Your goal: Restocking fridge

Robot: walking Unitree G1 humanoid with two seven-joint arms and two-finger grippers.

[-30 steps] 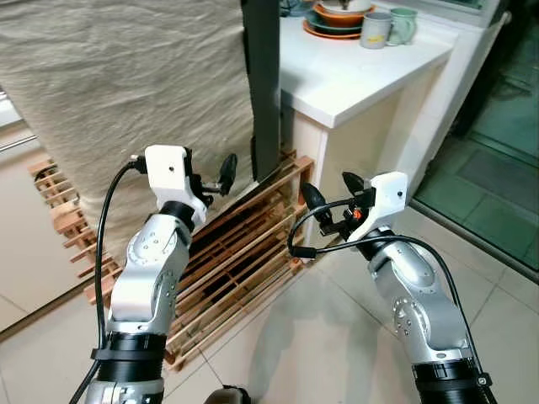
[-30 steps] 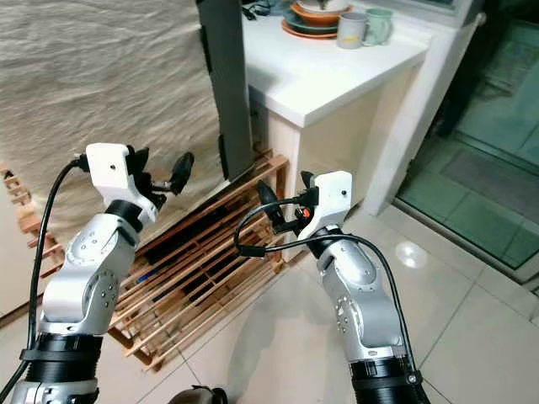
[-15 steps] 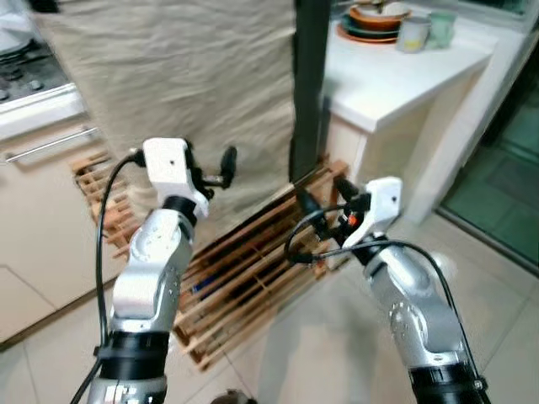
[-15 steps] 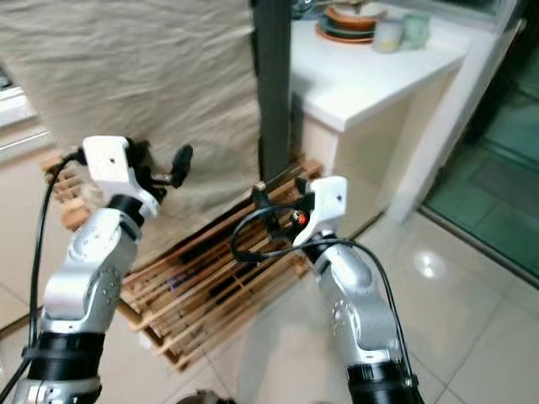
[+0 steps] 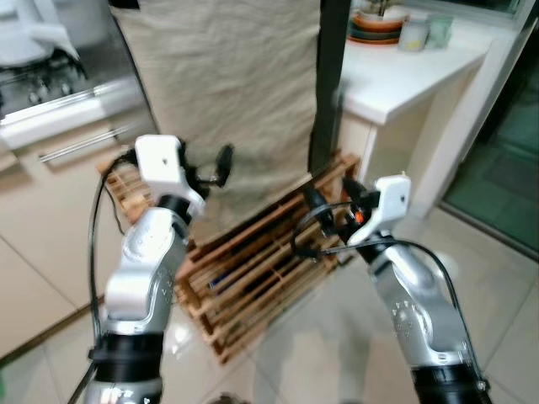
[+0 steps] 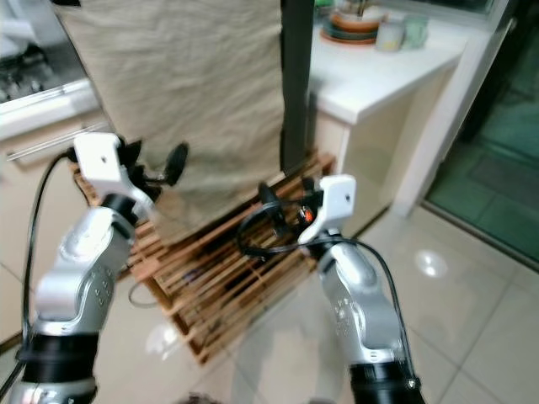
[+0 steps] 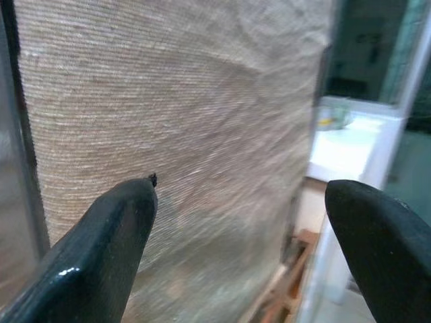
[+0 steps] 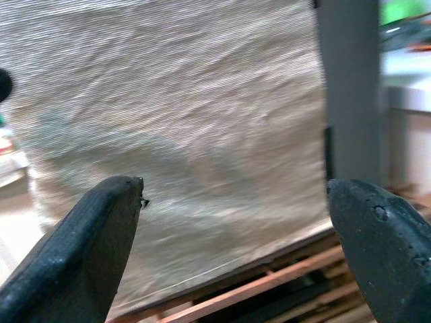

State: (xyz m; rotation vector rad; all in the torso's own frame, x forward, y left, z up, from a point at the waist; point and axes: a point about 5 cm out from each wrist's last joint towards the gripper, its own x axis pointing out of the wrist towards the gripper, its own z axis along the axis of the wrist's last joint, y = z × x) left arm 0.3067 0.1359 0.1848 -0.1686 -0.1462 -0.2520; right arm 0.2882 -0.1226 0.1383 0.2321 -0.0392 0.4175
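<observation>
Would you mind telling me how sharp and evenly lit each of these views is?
Both eye views are motion-blurred; the wooden rack is smeared, and a glare spot sits on the floor tile. In the left wrist view the beige cloth is soft, the white counter bright. In the right wrist view the cloth weave streaks sideways.

Rough beige woven cloth, slatted bare wood rack, glossy tiled floor

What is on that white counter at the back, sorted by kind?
Mugs: 2
Stack of plates and bowls: 1 (too blurred to count its pieces)
Total: 3, all at the far end of the white counter.
</observation>
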